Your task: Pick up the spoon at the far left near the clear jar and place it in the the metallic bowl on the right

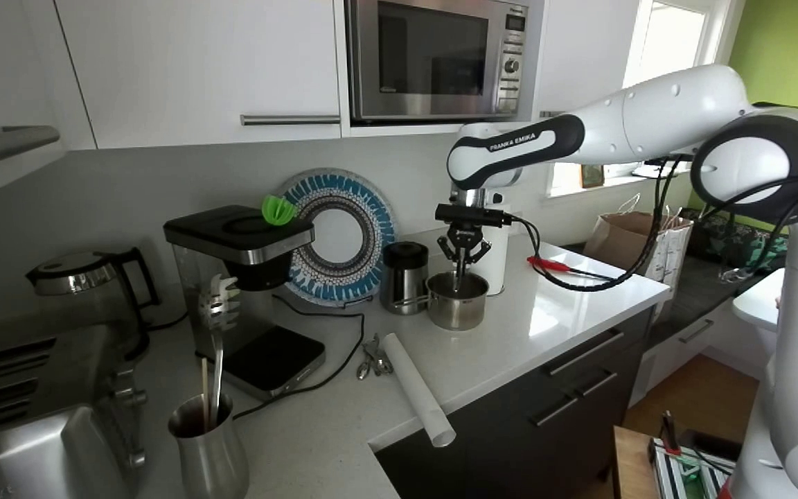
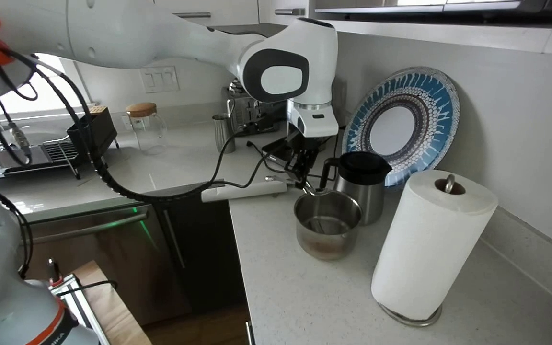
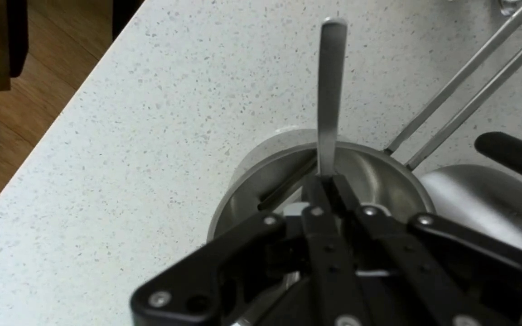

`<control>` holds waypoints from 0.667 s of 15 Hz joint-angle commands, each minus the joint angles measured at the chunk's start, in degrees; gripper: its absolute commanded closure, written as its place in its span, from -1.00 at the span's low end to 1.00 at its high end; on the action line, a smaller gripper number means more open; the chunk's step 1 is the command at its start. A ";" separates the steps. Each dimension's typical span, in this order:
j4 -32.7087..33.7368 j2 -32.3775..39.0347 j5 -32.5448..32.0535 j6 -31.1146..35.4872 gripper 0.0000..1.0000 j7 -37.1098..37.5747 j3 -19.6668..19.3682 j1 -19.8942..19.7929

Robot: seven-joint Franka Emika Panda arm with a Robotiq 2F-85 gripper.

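In the centre of the wrist view the tool (image 3: 328, 180) is pinching the spoon (image 3: 332, 81) by its flat handle, jaws together, the other end hiding beneath. The metallic bowl (image 1: 458, 310) is standing below on the bench (image 1: 510, 333), right of centre in an exterior view. Good placing is probably calling for lowering the hidden end well inside, then parting the jaws slowly so the handle is not tipping outward.

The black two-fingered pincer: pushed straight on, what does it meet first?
Likely the shiny round steel pot below; depth leaves unclear whether the pincer would touch rim or interior first.
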 commanded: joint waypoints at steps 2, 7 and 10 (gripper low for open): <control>9.33 8.42 1.96 -5.65 0.96 -2.71 -1.03 -2.08; 13.73 12.72 2.10 -8.03 0.19 -2.36 -0.69 -2.24; 15.44 13.51 1.46 -9.56 -0.26 -2.00 -0.83 -2.17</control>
